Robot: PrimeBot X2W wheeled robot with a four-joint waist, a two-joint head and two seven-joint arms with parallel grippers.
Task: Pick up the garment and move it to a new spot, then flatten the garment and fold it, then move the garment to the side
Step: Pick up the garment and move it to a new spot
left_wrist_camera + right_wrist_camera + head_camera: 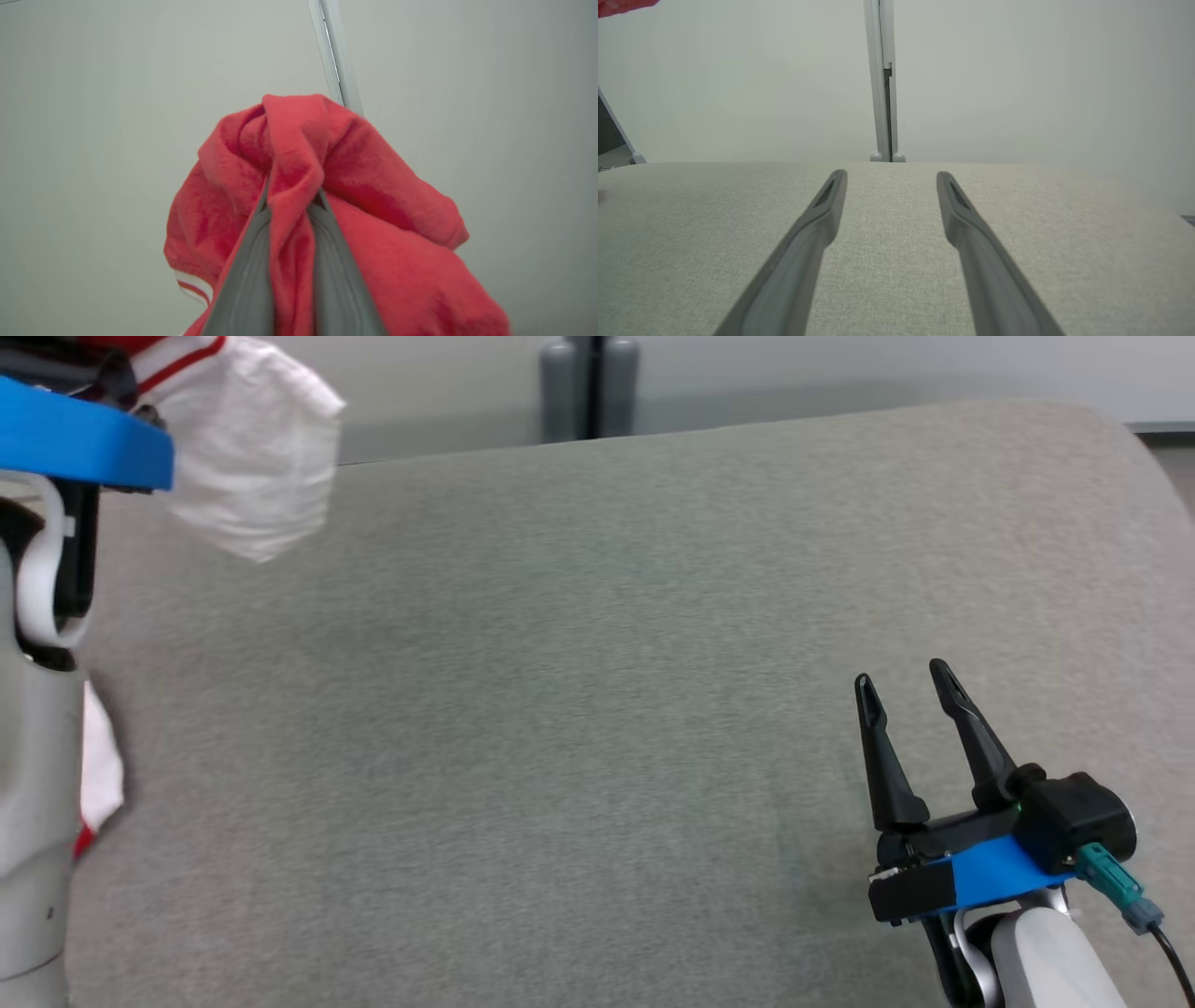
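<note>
At the upper left of the head view, the garment (pixel 252 457) hangs raised over the grey cushioned surface (pixel 560 728), its white inner side showing. The left gripper (pixel 292 198) is clenched on a bunched red fold, likely to carry it to a new spot. At the lower right, the right gripper (pixel 900 674) lies spread and empty, probably in reserve for flattening.

Bright, even, soft light; faint shadows; garment (pixel 373 210) slightly blurred up close (lower corner most).
</note>
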